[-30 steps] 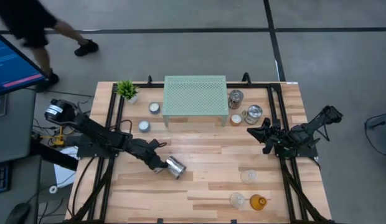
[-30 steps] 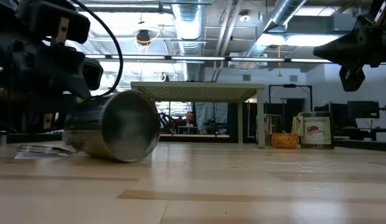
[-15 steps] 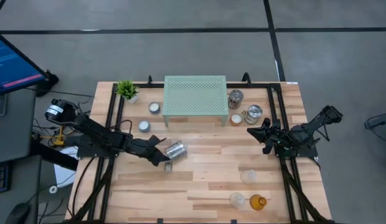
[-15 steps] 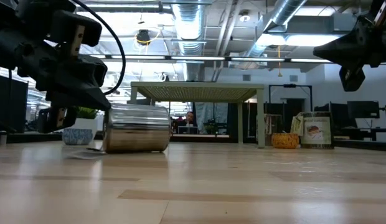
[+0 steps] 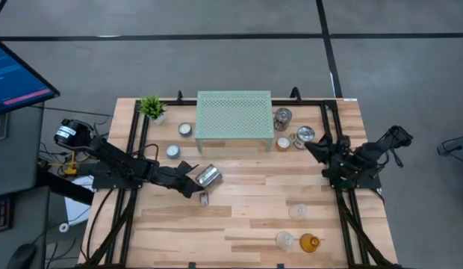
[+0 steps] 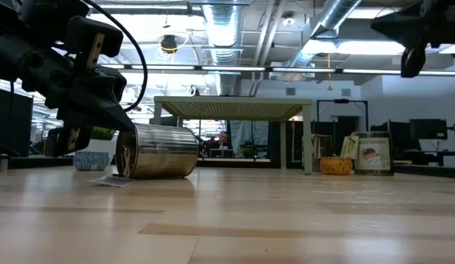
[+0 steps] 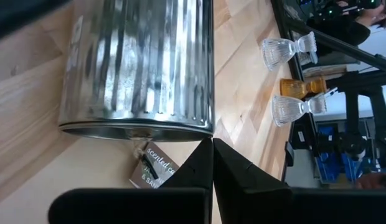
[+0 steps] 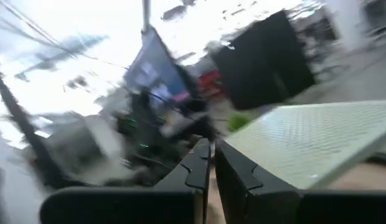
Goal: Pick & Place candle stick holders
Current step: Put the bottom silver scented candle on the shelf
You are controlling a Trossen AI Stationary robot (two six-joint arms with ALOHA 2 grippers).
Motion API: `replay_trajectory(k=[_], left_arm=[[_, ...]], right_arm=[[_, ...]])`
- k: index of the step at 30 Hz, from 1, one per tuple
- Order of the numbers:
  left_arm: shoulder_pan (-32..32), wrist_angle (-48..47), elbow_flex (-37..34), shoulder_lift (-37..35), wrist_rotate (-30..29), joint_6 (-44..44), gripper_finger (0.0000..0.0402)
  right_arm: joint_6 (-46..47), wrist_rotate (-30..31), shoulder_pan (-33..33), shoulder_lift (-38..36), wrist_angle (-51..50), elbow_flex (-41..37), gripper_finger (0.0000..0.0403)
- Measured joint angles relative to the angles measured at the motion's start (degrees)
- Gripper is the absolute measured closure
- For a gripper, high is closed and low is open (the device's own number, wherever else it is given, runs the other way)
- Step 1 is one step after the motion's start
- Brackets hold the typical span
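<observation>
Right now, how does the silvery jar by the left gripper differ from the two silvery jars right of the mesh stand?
The silvery jar by the left gripper lies on its side mid-table, its tag on the wood; the two silvery jars right of the mesh stand stand upright. It lies alone; they sit close together. All look shiny and metallic.

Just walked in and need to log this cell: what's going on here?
The left claw is shut and empty beside a ribbed silvery jar lying on its side on the wooden table, its paper tag next to the fingertips. The right claw is shut too, raised near the upright silvery jars beside the pale green mesh stand.
</observation>
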Motion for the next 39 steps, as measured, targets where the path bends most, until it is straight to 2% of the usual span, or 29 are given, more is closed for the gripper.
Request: replay_trajectory(k=[3, 6, 12, 17, 21, 24, 28, 32, 34, 39], left_arm=[[0.0, 0.15, 0.0, 0.0, 0.02, -0.46, 0.04], [0.0, 0.14, 0.0, 0.0, -0.07, -0.54, 0.04], [0.0, 0.15, 0.02, 0.0, -0.13, -1.05, 0.04], [-0.01, 0.15, 0.0, 0.0, -0.13, -1.21, 0.04], [-0.02, 0.12, 0.02, 0.0, 1.31, -1.12, 0.04], [-0.02, -0.03, 0.01, 0.0, 2.51, -0.01, 0.04], [-0.02, -0.06, 0.02, 0.0, 3.24, 0.84, 0.04], [-0.08, -0.07, 0.02, 0.0, 6.6, 2.14, 0.04], [-0.11, -0.07, 0.02, 0.0, 8.25, 2.1, 0.04], [-0.11, -0.08, 0.02, -0.03, 12.0, 0.54, 0.04]], right_arm=[[-2.51, 1.71, -1.0, 6.11, -0.8, 3.55, 0.0387], [-2.3, 1.58, -3.27, 15.24, -2.67, 8.23, 0.0388], [5.68, -0.85, -9.47, 36.97, -11.2, 19.27, 0.0382], [9.48, -14.72, -16.69, 53.59, -18.0, 27.7, 0.034], [9.55, -25.79, -20.81, 65.29, -17.93, 33.44, 0.0287], [9.46, -31.61, -22.2, 73.4, -18.01, 38.64, 0.0244], [2.63, -37.04, -22.37, 81.69, -18.17, 46.31, 0.0186], [-11.87, -38.18, -23.07, 85.65, -20.77, 56.52, 0.0147], [-17.15, -38.61, -23.83, 88.37, -26.42, 63.2, 0.0137], [-26.47, -46.98, -25.48, 100.26, -43.56, 82.62, 0.0131]])
